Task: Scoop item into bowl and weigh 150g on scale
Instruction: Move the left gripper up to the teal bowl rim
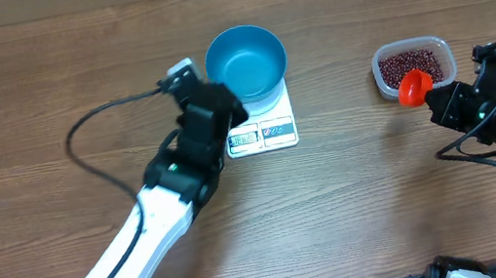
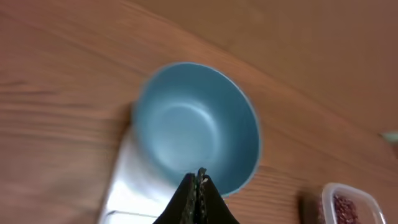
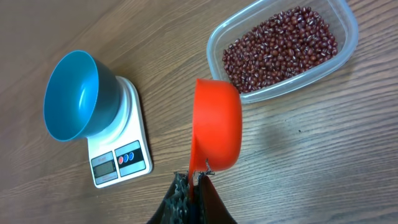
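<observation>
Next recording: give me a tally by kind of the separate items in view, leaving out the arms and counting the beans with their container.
blue bowl: 1
white scale: 1
red scoop: 1
clear tub of beans: 1
Total: 4

I could read no text, brand or number in any of my views. The only markings were on the scale. Its grey display was too small and dim for me to make out digits. The red and blue buttons beside it showed nothing legible. From overhead, that display was only a blur of dark marks.
</observation>
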You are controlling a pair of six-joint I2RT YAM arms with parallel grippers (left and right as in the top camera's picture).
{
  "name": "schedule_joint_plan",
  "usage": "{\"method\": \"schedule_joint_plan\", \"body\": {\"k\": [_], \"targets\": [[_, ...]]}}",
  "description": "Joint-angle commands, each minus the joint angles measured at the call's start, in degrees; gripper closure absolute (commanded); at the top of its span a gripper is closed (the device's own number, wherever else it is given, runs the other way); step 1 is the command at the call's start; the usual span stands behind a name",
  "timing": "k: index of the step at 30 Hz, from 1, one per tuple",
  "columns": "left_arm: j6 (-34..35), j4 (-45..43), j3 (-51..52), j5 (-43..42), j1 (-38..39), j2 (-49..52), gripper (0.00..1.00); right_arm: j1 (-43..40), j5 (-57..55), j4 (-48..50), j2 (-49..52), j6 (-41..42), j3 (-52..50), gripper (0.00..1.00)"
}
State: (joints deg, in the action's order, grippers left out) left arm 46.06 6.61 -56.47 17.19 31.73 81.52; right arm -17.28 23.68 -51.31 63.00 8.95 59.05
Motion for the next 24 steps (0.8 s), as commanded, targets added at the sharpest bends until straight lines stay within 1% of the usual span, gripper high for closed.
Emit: {"method": "schedule_joint_plan", "body": {"k": [1, 3, 4, 7, 11, 12, 14, 20, 24], "targets": [[-1.7, -2.8, -2.1, -5.9, -1.5, 6.7, 0.96, -0.4, 0.5, 0.2, -0.2, 0.0, 1.2, 0.96], [-2.9, -2.8, -5.1, -7.0, -2.7, 10.9, 0.96, -0.4, 0.5, 0.2, -0.2, 0.0, 1.2, 0.96], [-5.5, -2.8, -8.0, -8.4, -3.3, 13.9, 0.96, -0.4, 0.5, 0.2, -0.2, 0.0, 1.2, 0.96], [-9.1, -1.9, -15.6, -9.3, -3.6, 19.7, 0.96, -0.4, 0.4, 0.1, -0.2, 0.0, 1.2, 0.96], [-9.3, 0.1, -20.7, -9.8, -3.7, 23.3, 0.96, -0.4, 0.4, -0.2, -0.2, -0.1, 1.2, 0.96], [-9.3, 1.7, -22.1, -11.5, -3.6, 24.4, 0.96, -0.4, 0.4, -0.2, -0.2, -0.1, 1.2, 0.96], [-9.2, 4.2, -22.9, -12.8, -3.6, 25.1, 0.96, -0.4, 0.4, -0.2, -0.2, -0.1, 1.2, 0.96], [-9.5, 11.8, -22.9, -12.7, -3.6, 25.1, 0.96, -0.4, 0.4, -0.2, -0.2, -0.1, 1.2, 0.96], [-10.3, 13.3, -22.8, -12.6, -3.6, 25.1, 0.96, -0.4, 0.4, -0.2, -0.2, -0.1, 1.2, 0.96]]}}
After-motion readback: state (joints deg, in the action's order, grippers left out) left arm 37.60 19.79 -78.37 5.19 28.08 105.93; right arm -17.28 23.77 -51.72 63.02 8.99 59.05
